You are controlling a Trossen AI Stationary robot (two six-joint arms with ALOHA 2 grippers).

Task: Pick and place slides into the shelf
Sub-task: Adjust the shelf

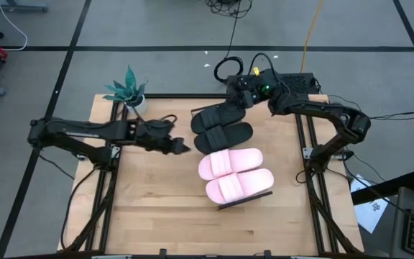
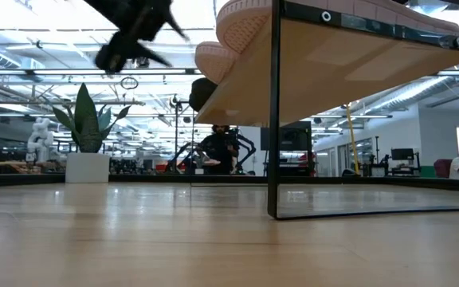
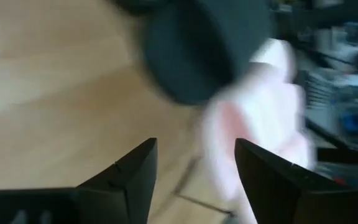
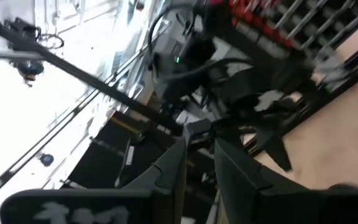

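Note:
Four slides lie side by side on the shelf (image 1: 249, 199), a low rack raised on thin dark legs, in the high view. Two are black (image 1: 218, 117) (image 1: 225, 137) and two pale pink (image 1: 230, 163) (image 1: 240, 185). My left gripper (image 1: 185, 148) hovers open and empty just left of the black slides. Its wrist view shows the open fingers (image 3: 196, 155) facing a black slide (image 3: 197, 50) and a pink one (image 3: 253, 124). My right gripper (image 1: 234, 92) is above the far end of the farthest black slide, its fingers (image 4: 199, 155) a narrow gap apart and empty.
A potted plant (image 1: 129, 90) stands at the table's far left corner. The low view shows the shelf's underside (image 2: 357, 72) and a dark leg (image 2: 275, 112). Bare tabletop (image 1: 157, 194) stretches left of and in front of the shelf. Cables lie beyond the far edge.

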